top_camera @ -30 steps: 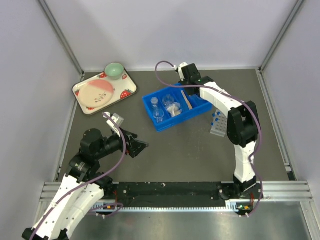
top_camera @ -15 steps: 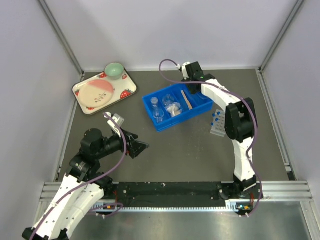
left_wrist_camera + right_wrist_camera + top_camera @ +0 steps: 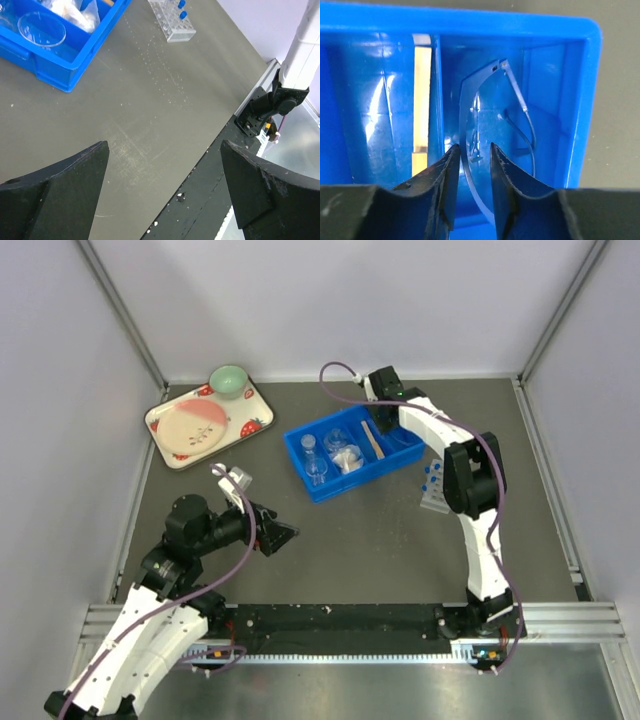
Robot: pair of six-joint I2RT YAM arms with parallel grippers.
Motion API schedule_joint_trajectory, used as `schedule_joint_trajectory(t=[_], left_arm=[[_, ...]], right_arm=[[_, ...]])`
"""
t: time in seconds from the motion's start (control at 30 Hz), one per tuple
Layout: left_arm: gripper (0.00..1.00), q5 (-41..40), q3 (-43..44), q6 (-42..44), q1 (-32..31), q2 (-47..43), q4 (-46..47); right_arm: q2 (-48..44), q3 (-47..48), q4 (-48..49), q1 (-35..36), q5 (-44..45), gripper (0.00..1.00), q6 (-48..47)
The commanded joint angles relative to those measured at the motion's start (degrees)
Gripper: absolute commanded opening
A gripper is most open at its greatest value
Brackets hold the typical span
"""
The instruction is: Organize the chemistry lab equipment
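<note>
My right gripper [image 3: 473, 146] reaches down into the far right compartment of the blue bin [image 3: 318, 490]. Its jaws are open a little. The lens edge of clear safety glasses runs between them, leaning in that compartment. A thin wooden stick [image 3: 422, 100] lies in the compartment beside it. Small clear flasks [image 3: 317, 468] and a whitish wad [image 3: 349, 460] sit in the bin's other sections. The clear tube rack [image 3: 433, 490] with blue-capped tubes stands right of the bin. My left gripper [image 3: 164, 145] hovers wide open over bare table near the front edge.
A strawberry-print tray [image 3: 165, 420] with a pink plate [image 3: 195, 427] and a green bowl [image 3: 229, 380] lies at the back left. White walls with metal posts enclose the table on three sides. A black rail [image 3: 210, 200] runs along the front edge.
The right gripper's jaws have parted slightly around the clear safety glasses' edge. The right wrist came down a little over the bin. The left arm barely moved.
</note>
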Motion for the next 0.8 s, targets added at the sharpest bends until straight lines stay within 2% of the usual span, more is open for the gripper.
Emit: schedule_joint_trajectory(t=[0.0,0.03,0.13,0.37,0.4,0.53,0.6,0.77], left_arm=[[0.98,0.2,1.3,1.2,0.0,2.1,-0.9],[0.98,0.3,1.7,1.2,0.0,2.2,-0.8],[0.98,-0.4,2.5,1.3,0.0,2.7,-1.2],[0.99,-5.1,4.5,0.4,0.0,6.7,-0.7],[0.98,-5.6,4.8,0.4,0.0,7.2,-0.3],[0.98,-9.5,5.5,0.0,0.0,8.6,1.7],[0.98,-10.7,7.1,-0.5,0.0,9.6,1.3],[0.98,-12.3,9.3,-1.8,0.0,12.3,2.4]], right_arm=[[-0.2,4.0,-1.2,0.3,-0.6,0.34,2.4],[-0.6,4.3,-1.3,0.3,-0.6,0.39,2.6],[-2.6,4.8,-1.6,0.2,-0.3,0.45,3.4],[-13.4,5.3,-2.3,0.3,-1.4,0.47,8.1],[-15.0,5.0,-2.3,0.3,-1.9,0.50,9.6],[-23.3,0.9,-2.3,1.2,-1.9,0.62,13.8],[-28.2,-1.4,-2.2,2.8,1.4,0.66,15.3],[-38.6,-11.4,-2.0,7.0,6.4,0.68,18.1]])
